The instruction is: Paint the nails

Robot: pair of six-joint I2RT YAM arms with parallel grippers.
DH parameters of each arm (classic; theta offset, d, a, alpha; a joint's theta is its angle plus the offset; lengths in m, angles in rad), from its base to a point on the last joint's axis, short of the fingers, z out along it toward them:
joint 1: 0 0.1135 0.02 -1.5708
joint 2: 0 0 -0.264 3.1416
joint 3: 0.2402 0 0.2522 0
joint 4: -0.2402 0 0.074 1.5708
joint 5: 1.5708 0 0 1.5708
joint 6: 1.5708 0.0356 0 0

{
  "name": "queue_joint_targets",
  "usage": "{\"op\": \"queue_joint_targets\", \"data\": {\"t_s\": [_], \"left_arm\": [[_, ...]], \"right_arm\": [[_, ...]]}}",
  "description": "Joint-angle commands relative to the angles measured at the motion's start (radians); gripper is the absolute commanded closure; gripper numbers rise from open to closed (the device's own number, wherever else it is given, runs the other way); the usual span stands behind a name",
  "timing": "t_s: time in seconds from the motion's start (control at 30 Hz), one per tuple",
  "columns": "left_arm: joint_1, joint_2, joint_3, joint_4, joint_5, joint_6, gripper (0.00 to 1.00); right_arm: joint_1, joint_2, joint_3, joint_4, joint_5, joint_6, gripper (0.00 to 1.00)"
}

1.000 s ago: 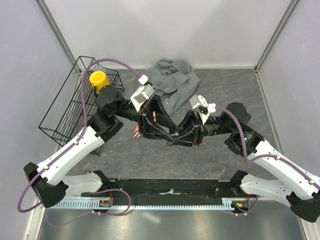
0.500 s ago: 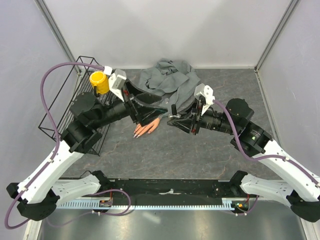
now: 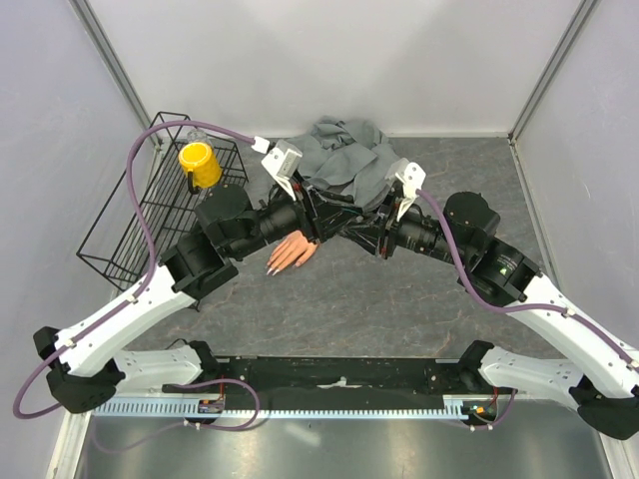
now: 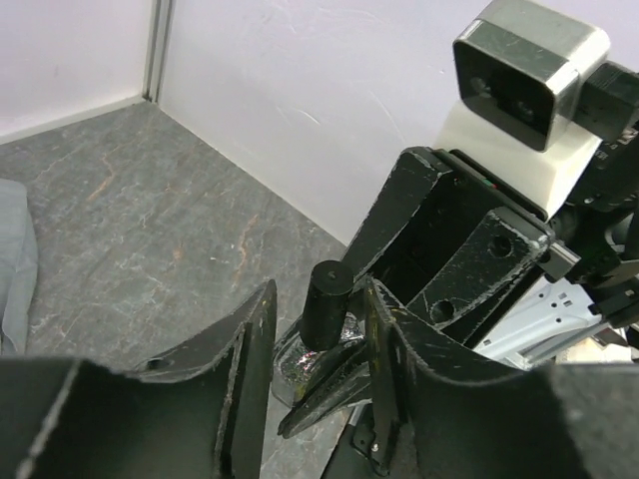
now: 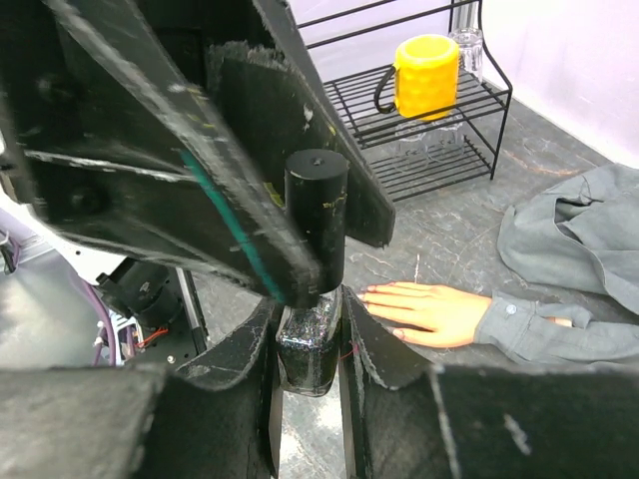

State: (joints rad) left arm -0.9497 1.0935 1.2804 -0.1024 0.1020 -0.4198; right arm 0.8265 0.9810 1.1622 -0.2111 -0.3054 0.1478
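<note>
Black cap [image 5: 318, 215] up, a small glass polish bottle [image 5: 308, 349] hangs above the table [image 3: 399, 309], pinched at its body by my right gripper [image 5: 308, 319]. I hold it upright, I judge, so the other arm can reach the cap and nothing spills once it opens. My left gripper [image 4: 319, 299] comes in from 9 o'clock with its fingers spread to either side of the cap. From its own wrist camera a sliver of gap shows on one side, so I read it as not yet closed.

The mannequin hand [image 3: 292, 251] lies flat at about 7 o'clock from the bottle, just below the two grippers in the overhead view. Its fingers point toward 8 o'clock. The nails [image 5: 371, 292] at their tips look pale and bare, with no coloured polish on them. The grey sleeve [image 5: 539, 329] runs back to the crumpled shirt [image 3: 339, 160] at 12 o'clock.

At 10 o'clock stands a black wire rack [image 3: 130, 225] holding a yellow mug [image 3: 200, 165] and a clear glass [image 5: 464, 40], well apart from the work. Uncapping looks like the step in hand, and painting has yet to begin.
</note>
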Motion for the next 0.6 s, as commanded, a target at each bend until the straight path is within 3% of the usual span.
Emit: {"op": "queue_joint_targets", "data": {"t_s": [0.0,0.03,0.17,0.23,0.3,0.33,0.37,0.4,0.43,0.47,0.53,0.57], "left_arm": [[-0.011,0.006,0.04,0.035,-0.036,0.047,0.6],[-0.009,0.008,0.039,0.033,-0.022,0.046,0.62],[-0.009,0.009,0.025,0.053,0.072,0.046,0.98],[0.012,0.017,-0.001,0.142,0.329,0.065,0.98],[0.04,0.069,0.0,0.252,0.62,0.037,0.98],[0.055,0.1,-0.001,0.312,0.924,0.003,0.98],[0.055,0.124,0.0,0.382,1.056,-0.123,0.98],[0.054,0.147,-0.018,0.494,1.155,-0.213,0.98],[0.052,0.179,-0.039,0.747,1.267,-0.312,0.98],[0.052,0.19,-0.065,0.92,1.297,-0.532,0.98],[0.058,0.224,-0.089,1.146,1.347,-0.675,0.98],[0.06,0.227,-0.073,1.139,1.352,-0.703,0.98]], "right_arm": [[0.0,-0.008,0.05,0.026,0.026,-0.011,1.0],[0.0,-0.008,0.051,0.029,0.023,-0.01,1.0],[0.0,-0.019,0.042,0.047,-0.012,-0.005,1.0],[0.0,-0.031,0.021,0.087,-0.05,-0.007,1.0],[0.002,-0.053,0.001,0.13,-0.202,-0.002,1.0],[0.0,-0.06,-0.024,0.198,-0.277,0.009,1.0],[0.0,-0.07,-0.039,0.257,-0.493,0.054,1.0],[0.0,-0.073,-0.059,0.33,-0.593,0.125,1.0],[0.002,-0.071,-0.108,0.562,-0.698,0.216,1.0],[0.002,-0.061,-0.136,0.707,-0.762,0.463,1.0],[0.003,-0.038,-0.202,1.105,-0.851,0.681,1.0],[0.003,-0.035,-0.208,1.16,-0.86,0.778,1.0]]}}
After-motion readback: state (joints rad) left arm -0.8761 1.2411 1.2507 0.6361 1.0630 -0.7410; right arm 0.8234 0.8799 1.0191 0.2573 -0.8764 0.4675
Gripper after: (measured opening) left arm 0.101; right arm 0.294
